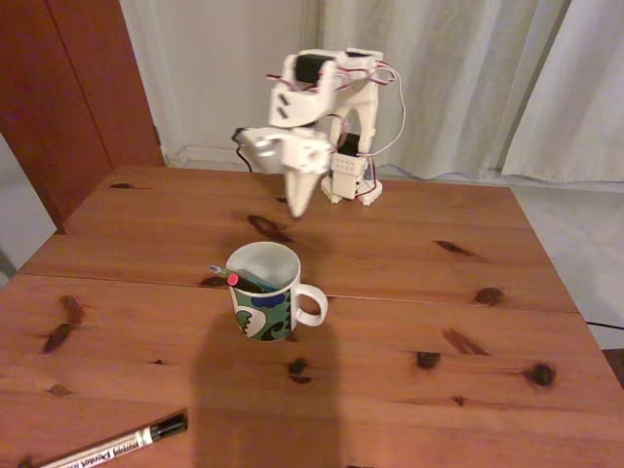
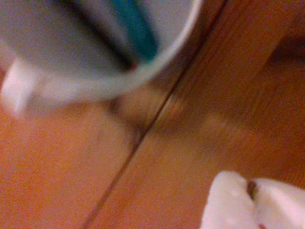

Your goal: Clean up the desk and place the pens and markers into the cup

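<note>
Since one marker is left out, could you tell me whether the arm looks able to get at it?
Probably, though it may be a stretch: the marker lies on bare desk at the near edge, beyond the cup from the gripper.

Pale grey-white pleated curtains (image 1: 487,78) hung across back, folds reaching floor level. Left of them, plain white wall panel (image 1: 214,68) with low white skirting board (image 1: 200,154) at its foot. Tall reddish-brown wooden door or cabinet panel (image 1: 73,88) filled far left, small dark fitting on its right edge. Light grey floor (image 1: 585,244) showed at right; thin black cable (image 1: 606,325) lay there. Lighting warm, dim, indoor; soft dark shadow (image 1: 258,390) fell near front.
</note>
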Controlling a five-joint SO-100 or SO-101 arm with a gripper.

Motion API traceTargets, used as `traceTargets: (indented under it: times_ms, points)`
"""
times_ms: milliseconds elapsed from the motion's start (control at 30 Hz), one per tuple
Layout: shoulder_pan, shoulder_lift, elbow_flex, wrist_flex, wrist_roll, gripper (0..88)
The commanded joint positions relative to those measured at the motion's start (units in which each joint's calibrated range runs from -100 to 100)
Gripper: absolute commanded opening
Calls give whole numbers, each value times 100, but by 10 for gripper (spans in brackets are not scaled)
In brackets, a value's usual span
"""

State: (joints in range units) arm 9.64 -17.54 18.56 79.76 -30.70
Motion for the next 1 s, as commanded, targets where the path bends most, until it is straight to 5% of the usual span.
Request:
traceTargets:
  times_ms: [0, 133, 467, 833, 967]
  points:
    - [-478, -981, 831, -281, 47, 10]
    - [-1057, -1767, 1959, -574, 194, 12]
    - [-1933, -4059, 5340, -1546, 2080, 12]
    - [-2159, -6889, 8108, -1511, 2153, 12]
    - [-2424, -7733, 8126, -660, 2111, 12]
